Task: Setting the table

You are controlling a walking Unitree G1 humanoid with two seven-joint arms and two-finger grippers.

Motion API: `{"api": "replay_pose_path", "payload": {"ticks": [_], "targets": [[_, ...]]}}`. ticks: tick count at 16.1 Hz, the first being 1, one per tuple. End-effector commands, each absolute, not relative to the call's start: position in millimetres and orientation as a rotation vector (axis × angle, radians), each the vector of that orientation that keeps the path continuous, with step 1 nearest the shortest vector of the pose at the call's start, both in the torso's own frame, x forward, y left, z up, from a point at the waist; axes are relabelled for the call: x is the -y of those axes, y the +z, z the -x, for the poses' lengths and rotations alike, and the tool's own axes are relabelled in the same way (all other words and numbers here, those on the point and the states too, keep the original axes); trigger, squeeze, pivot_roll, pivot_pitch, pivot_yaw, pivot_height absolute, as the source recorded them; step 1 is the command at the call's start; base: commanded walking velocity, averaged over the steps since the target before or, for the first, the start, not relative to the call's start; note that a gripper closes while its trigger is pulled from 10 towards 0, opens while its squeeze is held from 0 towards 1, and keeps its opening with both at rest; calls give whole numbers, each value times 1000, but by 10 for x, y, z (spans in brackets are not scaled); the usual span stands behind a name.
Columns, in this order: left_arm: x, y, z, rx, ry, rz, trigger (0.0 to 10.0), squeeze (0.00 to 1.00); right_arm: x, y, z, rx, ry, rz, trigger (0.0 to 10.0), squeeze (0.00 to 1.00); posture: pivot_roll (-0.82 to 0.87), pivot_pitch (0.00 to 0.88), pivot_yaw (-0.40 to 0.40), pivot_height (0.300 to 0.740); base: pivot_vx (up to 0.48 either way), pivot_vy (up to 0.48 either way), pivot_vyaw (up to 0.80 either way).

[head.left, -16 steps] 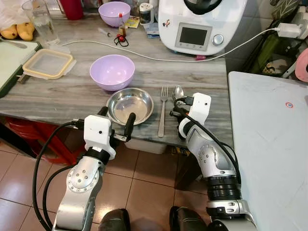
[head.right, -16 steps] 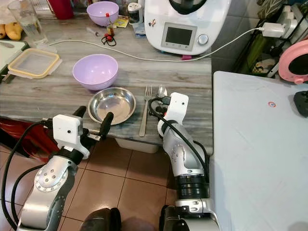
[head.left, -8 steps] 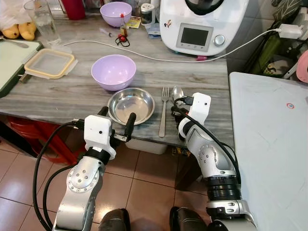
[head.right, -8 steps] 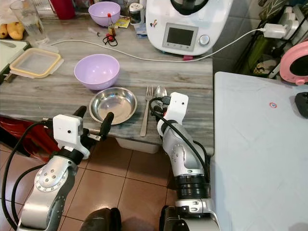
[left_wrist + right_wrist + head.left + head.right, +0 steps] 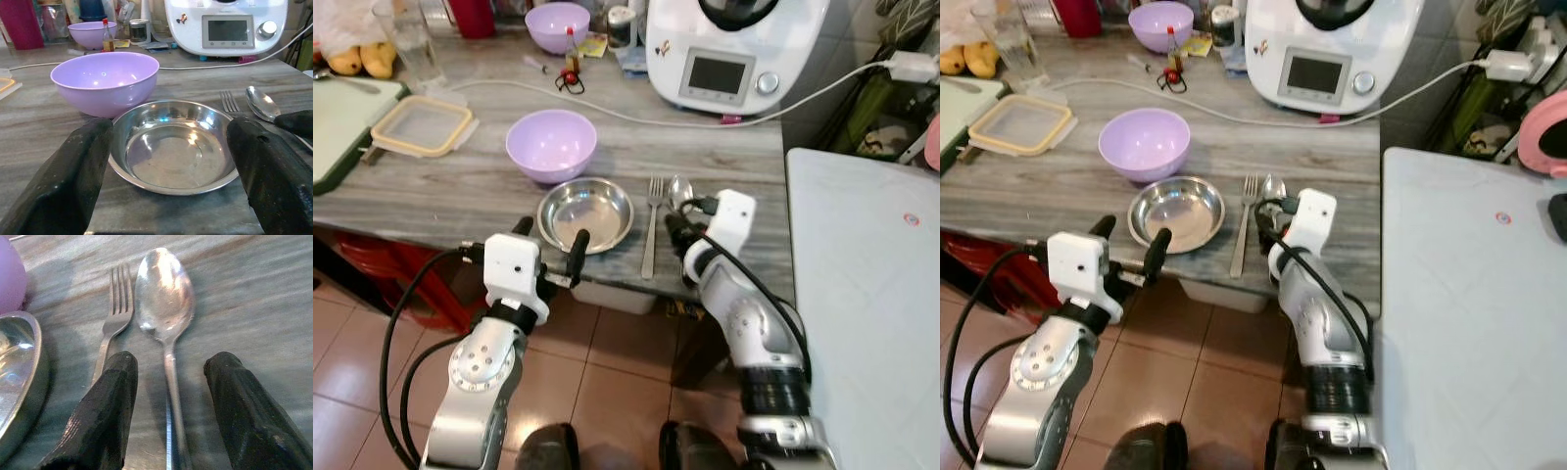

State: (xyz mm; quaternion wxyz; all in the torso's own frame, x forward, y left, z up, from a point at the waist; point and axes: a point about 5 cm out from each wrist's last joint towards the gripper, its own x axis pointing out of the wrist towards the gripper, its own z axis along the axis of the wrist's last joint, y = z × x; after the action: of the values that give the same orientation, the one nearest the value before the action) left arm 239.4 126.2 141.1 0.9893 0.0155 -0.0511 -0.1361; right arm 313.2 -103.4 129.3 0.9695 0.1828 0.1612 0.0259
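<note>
Spoon (image 5: 166, 308) flat on table (image 5: 254, 298), handle between spread right fingers (image 5: 110, 406), untouched; left fingers (image 5: 73, 181) spread before dish (image 5: 171, 147).

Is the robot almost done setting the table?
Partly. A steel plate already lies near the table's edge, with a fork and a spoon beside it. The right gripper is open around the spoon's handle, not gripping it. The left gripper is open before the plate. I see no cup there yet.
</note>
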Motion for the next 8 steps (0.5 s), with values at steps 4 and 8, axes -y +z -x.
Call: {"api": "replay_pose_path", "payload": {"ticks": [4,8], "targets": [[-1249,1429,-2401,115,-282,-30,10000,0,1173,1357,-3041,-277,34,-332,10000,1000,29,120,2,740,0,0,0],[-1270,1435,-2399,115,-278,-31,10000,0,1369,1263,-2831,-358,14,-180,10000,831,28,122,1,740,0,0,0]]}}
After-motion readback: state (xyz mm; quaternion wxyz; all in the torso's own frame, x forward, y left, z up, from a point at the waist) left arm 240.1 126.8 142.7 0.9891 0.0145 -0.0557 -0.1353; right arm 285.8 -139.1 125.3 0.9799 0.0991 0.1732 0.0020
